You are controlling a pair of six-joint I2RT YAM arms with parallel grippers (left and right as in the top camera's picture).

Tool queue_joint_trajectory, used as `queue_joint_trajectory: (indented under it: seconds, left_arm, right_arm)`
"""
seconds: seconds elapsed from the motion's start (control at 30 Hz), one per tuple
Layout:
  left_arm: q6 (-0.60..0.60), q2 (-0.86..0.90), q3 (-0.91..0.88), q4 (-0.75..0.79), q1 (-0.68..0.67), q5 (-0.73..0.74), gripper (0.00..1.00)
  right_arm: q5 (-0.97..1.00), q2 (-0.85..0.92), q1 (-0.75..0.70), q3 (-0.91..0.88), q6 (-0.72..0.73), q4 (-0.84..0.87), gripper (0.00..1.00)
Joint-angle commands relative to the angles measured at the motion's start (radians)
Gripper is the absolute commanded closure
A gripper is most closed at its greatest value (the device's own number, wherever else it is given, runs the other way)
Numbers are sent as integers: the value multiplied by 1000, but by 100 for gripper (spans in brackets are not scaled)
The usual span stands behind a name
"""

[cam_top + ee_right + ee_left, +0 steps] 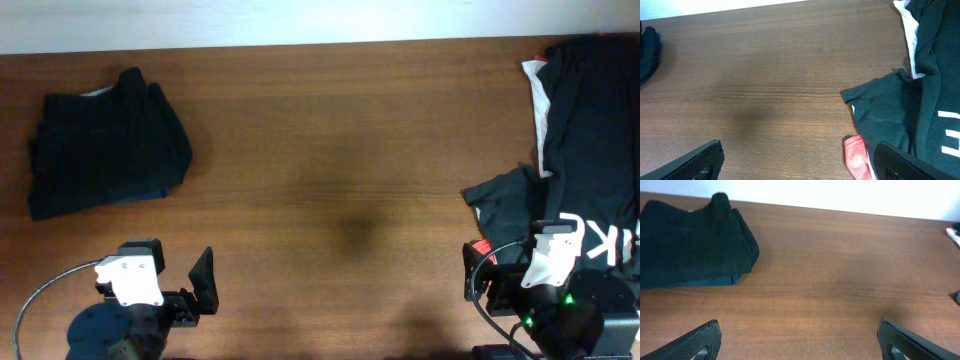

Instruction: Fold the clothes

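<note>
Left gripper (799,332) is seen spread wide and empty, folded clothes (690,245) lying beyond at left. Right gripper (799,152) is equally spread, empty; from the unfolded pile (920,95) one garment alone should be pinched by its near edge. Overhead, both heaps are seen well apart.

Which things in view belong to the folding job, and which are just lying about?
Job: folded black stack, left; unfolded heap of black garments with white trim and lettering, right.
Just there: wooden table.
</note>
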Motion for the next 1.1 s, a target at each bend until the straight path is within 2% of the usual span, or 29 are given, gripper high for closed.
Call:
queue_joint_trajectory:
  seconds: [0.0,0.27,0.43,0.7,1.07]
  left_arm:
    - [-9,-4,-12,-27,1,-7,1]
    - [-9,-4,-12,-31,1,-7,1]
    - [-9,-4,-12,-31,1,-7,1]
    - [-9,-4,-12,-31,1,-7,1]
    - [-9,-4,-12,-31,1,-7,1]
  right_arm:
    - [16,-5,-7,-11,-8,0,1]
    - [16,-19,-1,-11,-8,0,1]
    - [74,-127,19,-79,-13,82,1]
    - [72,-429,59,-484,-34,499,1]
    - [84,-438,72,-888,-38,1126,1]
